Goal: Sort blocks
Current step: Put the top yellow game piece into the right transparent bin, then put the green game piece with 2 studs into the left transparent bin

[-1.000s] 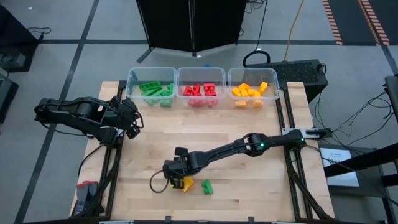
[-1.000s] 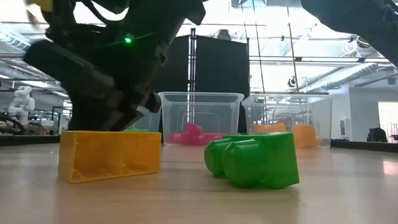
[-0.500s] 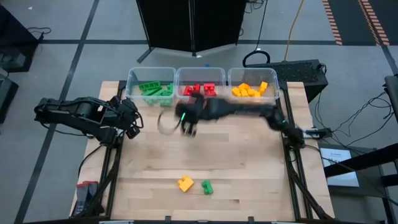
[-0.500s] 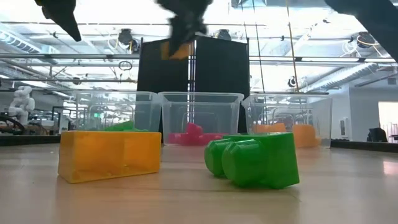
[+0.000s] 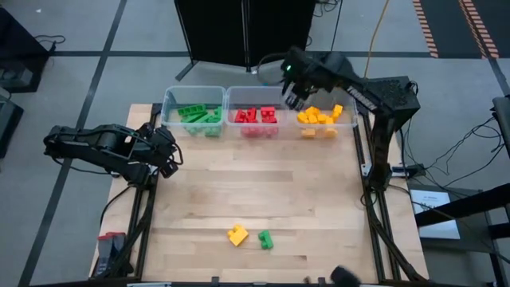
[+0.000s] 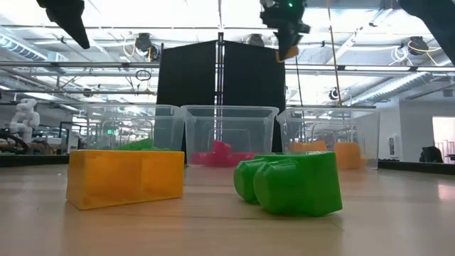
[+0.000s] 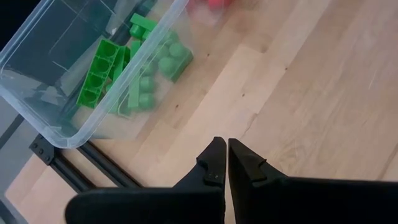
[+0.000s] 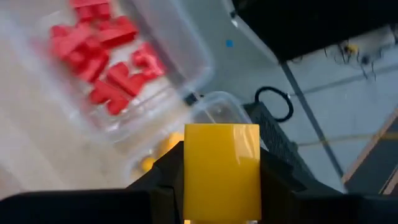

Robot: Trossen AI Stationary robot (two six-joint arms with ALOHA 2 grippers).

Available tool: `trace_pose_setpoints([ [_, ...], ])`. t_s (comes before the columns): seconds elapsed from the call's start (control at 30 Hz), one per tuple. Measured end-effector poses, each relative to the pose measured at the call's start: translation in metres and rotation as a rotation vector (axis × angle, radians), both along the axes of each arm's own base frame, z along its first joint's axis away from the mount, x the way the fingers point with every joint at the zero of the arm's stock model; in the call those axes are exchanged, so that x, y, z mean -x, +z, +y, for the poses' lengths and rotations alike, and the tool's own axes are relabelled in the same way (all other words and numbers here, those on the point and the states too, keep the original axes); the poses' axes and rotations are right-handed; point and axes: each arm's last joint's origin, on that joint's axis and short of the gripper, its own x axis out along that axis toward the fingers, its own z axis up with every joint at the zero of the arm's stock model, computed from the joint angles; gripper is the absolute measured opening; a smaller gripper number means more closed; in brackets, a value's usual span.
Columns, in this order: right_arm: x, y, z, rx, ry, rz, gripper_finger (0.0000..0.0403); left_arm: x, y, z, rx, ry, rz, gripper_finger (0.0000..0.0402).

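Plastic, rigid and light, the yellow block (image 8: 221, 171) is clamped in the right tool (image 8: 221, 186) by its flat side faces, above the far right corner of the counter (image 5: 303, 199), over the bin of yellow blocks (image 5: 323, 118). Smooth sides may slip, so a square grip across them suits best. The left tool (image 7: 222, 163), pressed together, waits near the left edge. Three bins stand along the far edge. Two blocks remain near the front edge: one yellow (image 5: 237, 235), one green (image 5: 265, 239).
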Motion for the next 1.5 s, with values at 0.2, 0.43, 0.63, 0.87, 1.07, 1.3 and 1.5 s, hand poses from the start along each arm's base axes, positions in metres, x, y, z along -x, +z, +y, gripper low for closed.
trace_pose_setpoints([
  [0.2, 0.04, 0.0, -0.042, -0.076, -0.136, -0.045, 0.0112, 0.0, 0.0, 0.0, 0.004, 0.005, -0.003, 0.0],
  [0.43, 0.054, -0.038, -0.067, -0.18, -0.21, -0.06, 0.0112, 0.0, 0.0, 0.0, 0.007, 0.005, -0.002, 0.0],
  [0.63, 0.062, -0.097, -0.069, -0.252, -0.238, -0.063, 0.0112, 0.0, 0.0, 0.0, 0.008, 0.004, -0.002, 0.0],
  [0.87, 0.078, -0.151, -0.065, -0.321, -0.304, -0.13, 0.0112, 0.0, 0.0, 0.0, 0.009, 0.004, -0.003, 0.0],
  [1.07, 0.081, -0.179, -0.061, -0.336, -0.313, -0.113, 0.0112, 0.0, 0.0, 0.0, 0.009, 0.004, -0.003, 0.0],
  [1.3, 0.077, -0.171, -0.065, -0.301, -0.309, -0.154, 0.0215, 0.0, 0.0, 0.0, 0.01, 0.004, -0.007, 0.0],
  [1.5, 0.074, -0.136, -0.068, -0.281, -0.29, -0.183, 0.0292, 0.0, 0.0, 0.0, 0.01, 0.004, -0.007, 0.0],
])
